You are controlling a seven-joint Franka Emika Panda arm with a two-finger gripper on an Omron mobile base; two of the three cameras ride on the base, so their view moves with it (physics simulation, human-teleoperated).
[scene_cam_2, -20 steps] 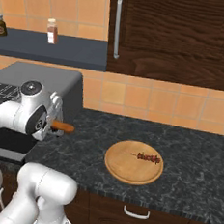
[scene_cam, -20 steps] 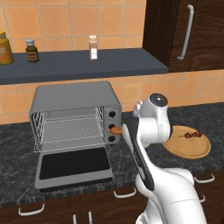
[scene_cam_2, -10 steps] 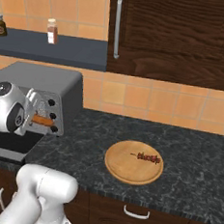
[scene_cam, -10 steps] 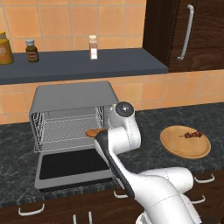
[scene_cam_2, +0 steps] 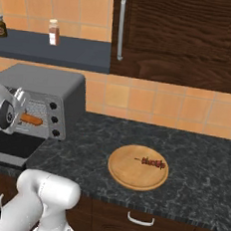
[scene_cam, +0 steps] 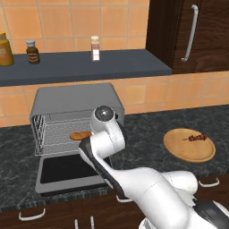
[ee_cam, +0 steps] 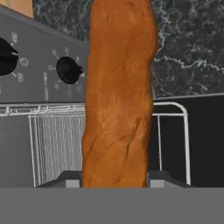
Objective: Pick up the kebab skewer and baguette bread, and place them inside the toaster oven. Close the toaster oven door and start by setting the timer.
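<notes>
Baguette bread (ee_cam: 118, 96) mid-frame in hand view, pinched btwn gripper (ee_cam: 114, 178) jaws, over toaster oven (scene_cam: 76, 120) rack. Advice: push deeper, keep level, lower onto wires before releasing. Kebab skewer (scene_cam_2: 152, 163) on wooden plate (scene_cam_2: 131, 176), lower right. Door (scene_cam: 69, 172) down.

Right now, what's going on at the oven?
The pincer grips the baguette bread and holds it in the mouth of the toaster oven, over the wire rack. The toaster oven door lies dropped open. The kebab skewer sits on the round wooden plate on the counter, untouched.
</notes>
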